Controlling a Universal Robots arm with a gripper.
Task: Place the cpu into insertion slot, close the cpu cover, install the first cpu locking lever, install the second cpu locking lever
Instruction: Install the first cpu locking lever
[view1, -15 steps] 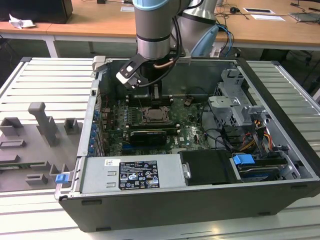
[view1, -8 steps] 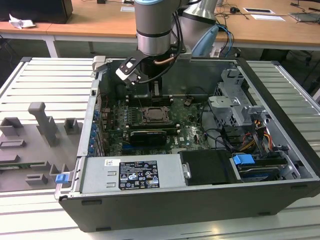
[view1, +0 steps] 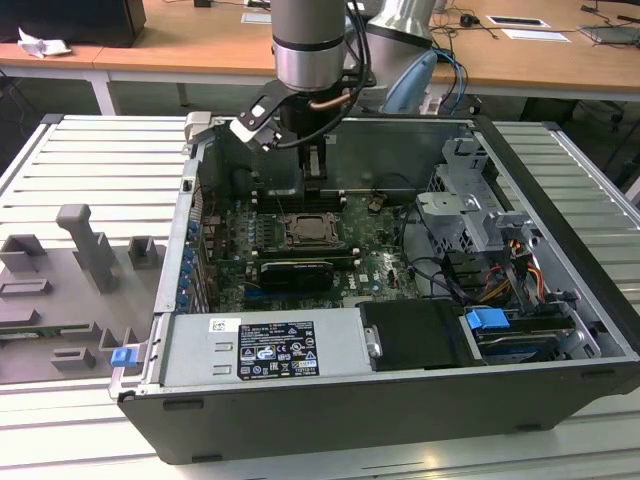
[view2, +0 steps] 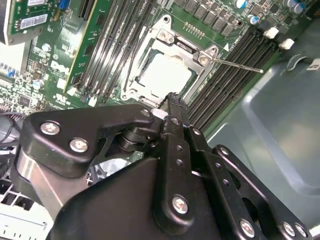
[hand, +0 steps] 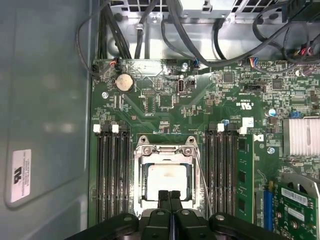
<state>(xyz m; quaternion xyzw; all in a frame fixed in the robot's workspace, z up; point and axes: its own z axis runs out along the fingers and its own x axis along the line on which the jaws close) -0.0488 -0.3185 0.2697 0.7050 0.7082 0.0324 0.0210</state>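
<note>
Now, go gently. The small, pale silver-beige square cpu (hand: 165, 180) sits in the dark, metal-rimmed insertion slot (view1: 312, 231), and the thin silvery windowed cpu cover (hand: 165, 151) lies flat over it, so I judge the step in hand to be the levers. The thin steel wire locking lever (view2: 237, 65) juts from the slot's corner across the long black memory slots (view2: 235, 95) and looks unlatched. Bear on it squarely, press down before swinging it in, and keep off the green motherboard (hand: 160, 100). In the exterior view, your black two-finger gripper (hand: 168, 196) hangs at the slot's far edge, fingertips pressed together and holding nothing. Whether they touch the cover, you cannot tell.
</note>
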